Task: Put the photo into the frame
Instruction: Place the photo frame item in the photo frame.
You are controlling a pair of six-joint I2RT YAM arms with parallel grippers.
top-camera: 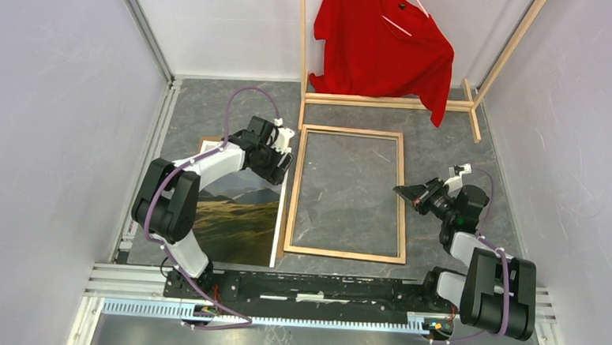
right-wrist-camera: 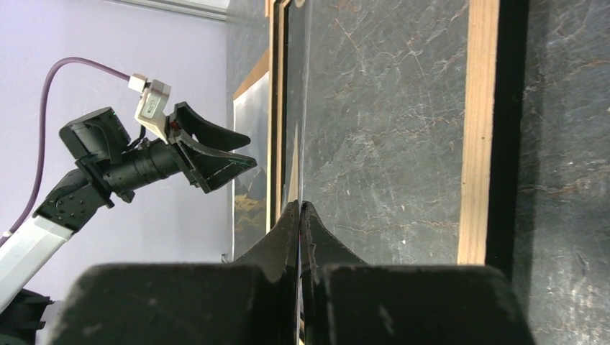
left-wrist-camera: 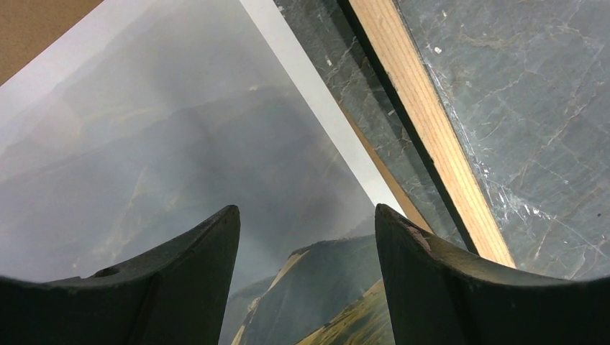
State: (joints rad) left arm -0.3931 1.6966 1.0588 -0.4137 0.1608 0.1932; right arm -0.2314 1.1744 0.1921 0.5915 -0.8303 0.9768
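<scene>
The photo point(top-camera: 237, 216) lies picture-side up on the table at the left, partly under my left arm, on a brown backing board point(top-camera: 209, 142). The frame point(top-camera: 344, 255) lies flat in the middle, light wood side up. My left gripper point(top-camera: 278, 165) is open and empty, hovering just above the photo's point(left-wrist-camera: 180, 144) upper right part, next to the frame's left rail point(left-wrist-camera: 431, 144). My right gripper point(top-camera: 403, 192) is turned on its side at the frame's right rail point(right-wrist-camera: 476, 129). Its jaws point(right-wrist-camera: 299, 205) are shut on a thin clear sheet seen edge-on.
A wooden clothes rack point(top-camera: 386, 101) with a red shirt point(top-camera: 381, 42) stands behind the frame. Pale walls close in the left, right and back. A metal rail point(top-camera: 320, 288) carrying the arm bases runs along the near edge.
</scene>
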